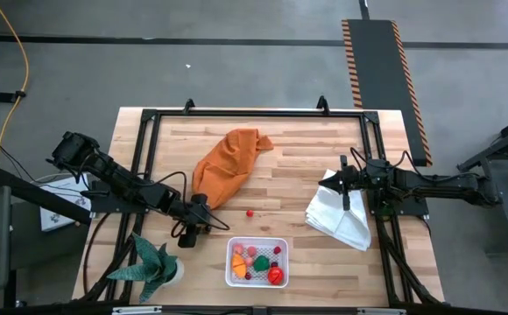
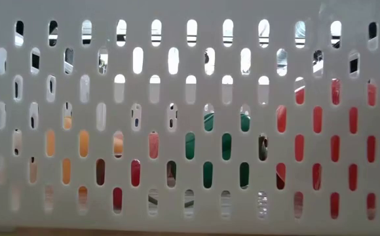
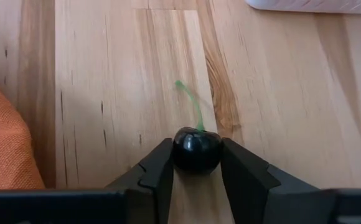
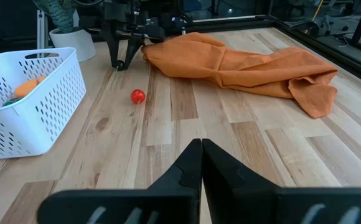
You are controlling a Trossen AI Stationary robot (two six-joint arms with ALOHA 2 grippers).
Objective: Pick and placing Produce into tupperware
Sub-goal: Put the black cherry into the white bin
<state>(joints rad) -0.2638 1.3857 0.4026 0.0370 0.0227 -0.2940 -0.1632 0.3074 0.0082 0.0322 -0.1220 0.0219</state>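
Currently the left gripper, left of centre in the overhead frame, grips a dark cherry at the table; it needs lifting into the white basket at bottom centre. The right gripper waits closed at right. A red piece lies loose.

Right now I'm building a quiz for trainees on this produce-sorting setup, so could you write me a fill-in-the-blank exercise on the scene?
1. The left gripper is shut on a small glossy black ____ with a green stem.
2. A tiny red toy fruit lies loose on the wooden table between the white slotted plastic container and the crumpled ____ cloth.
3. The right gripper, waiting over the white folded cloth, has its fingers ____.

Missing words: cherry; orange; shut
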